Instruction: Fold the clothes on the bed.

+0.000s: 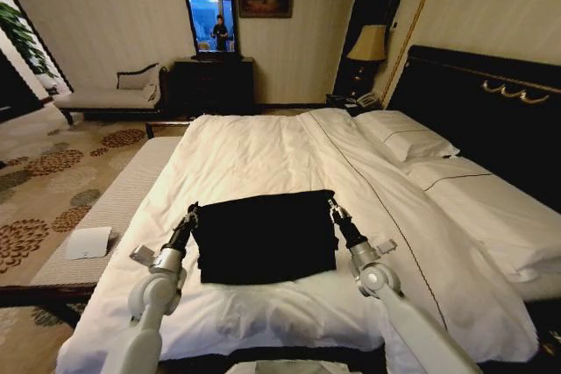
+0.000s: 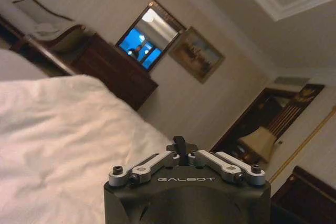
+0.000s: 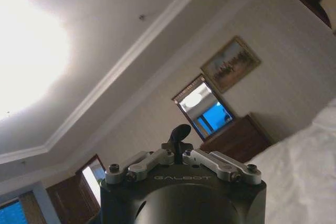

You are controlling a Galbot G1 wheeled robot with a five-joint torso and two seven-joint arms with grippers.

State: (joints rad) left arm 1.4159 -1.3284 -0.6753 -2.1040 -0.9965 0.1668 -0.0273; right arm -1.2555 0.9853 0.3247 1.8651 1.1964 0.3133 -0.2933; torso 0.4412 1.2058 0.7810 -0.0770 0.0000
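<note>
The clothes (image 1: pixel 266 236), a black garment, are held up as a flat rectangle above the white duvet of the bed (image 1: pixel 254 155), near its foot. My left gripper (image 1: pixel 191 214) is at the garment's far left corner. My right gripper (image 1: pixel 333 208) is at its far right corner. The far edge runs straight between them. Both look shut, pinching the fabric at those corners. In the left wrist view the left gripper's fingertips (image 2: pixel 180 142) form one dark nub above the duvet. The right gripper's fingertips (image 3: pixel 181 132) look the same in the right wrist view.
White pillows (image 1: pixel 412 137) and a dark headboard (image 1: pixel 491 102) are on the right. A bench (image 1: pixel 105 208) runs along the bed's left side with a white card (image 1: pixel 88 243) on it. A dark dresser (image 1: pixel 213 85), mirror, chaise (image 1: pixel 110 94) and lamp (image 1: pixel 368 45) stand at the far wall.
</note>
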